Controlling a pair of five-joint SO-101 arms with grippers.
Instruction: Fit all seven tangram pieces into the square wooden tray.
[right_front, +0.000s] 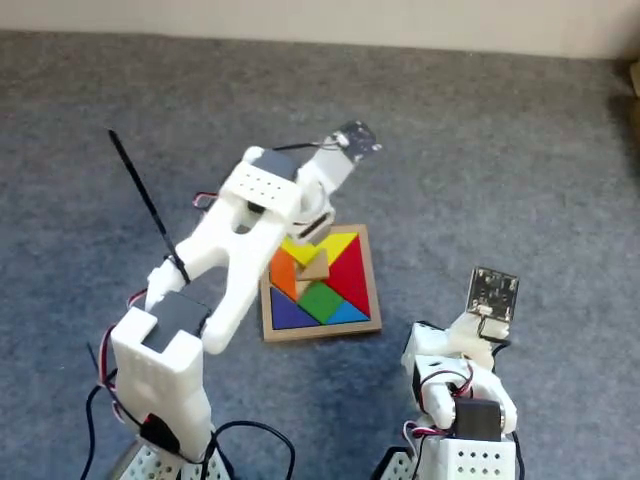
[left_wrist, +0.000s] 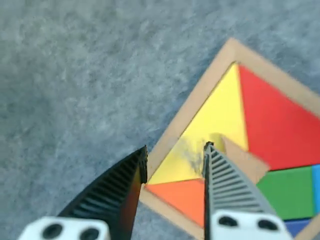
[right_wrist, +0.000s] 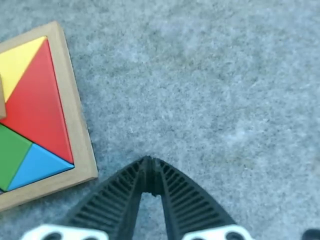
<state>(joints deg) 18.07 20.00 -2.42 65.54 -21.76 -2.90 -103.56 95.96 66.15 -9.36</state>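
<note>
**Almost Full Tray, One Hand Over It**

The grey fuzzy counter (right_front: 480, 130) holds it all. The left arm (right_front: 230, 270) stretches from 7 o'clock to the middle, over the puzzle. I think it is there to poke or fix a piece. The right arm (right_front: 460, 390) sits folded at 5 o'clock, out of the way.

The square wooden tray (right_front: 325, 331) lies flat in the middle of the counter. Inside it, the red triangle (right_front: 350, 272) is at 3 o'clock and the yellow triangle (right_front: 335, 245) at 12. The orange piece (right_front: 283, 272) is at 9, the dark blue piece (right_front: 285, 312) at 7, the green square (right_front: 320, 298) near 6 and the light blue triangle (right_front: 348, 313) at 5. They lie snug, edge to edge. A tan patch (right_front: 315, 265) shows in the middle. I cannot tell if it is a bare gap or a wood-colored piece.

The left hand (left_wrist: 176, 147) is half open and holds nothing. One finger hangs over the yellow triangle, the other just outside the tray's rim. The right hand (right_wrist: 148, 160) is pressed together, empty, over bare counter beside the tray.
</note>
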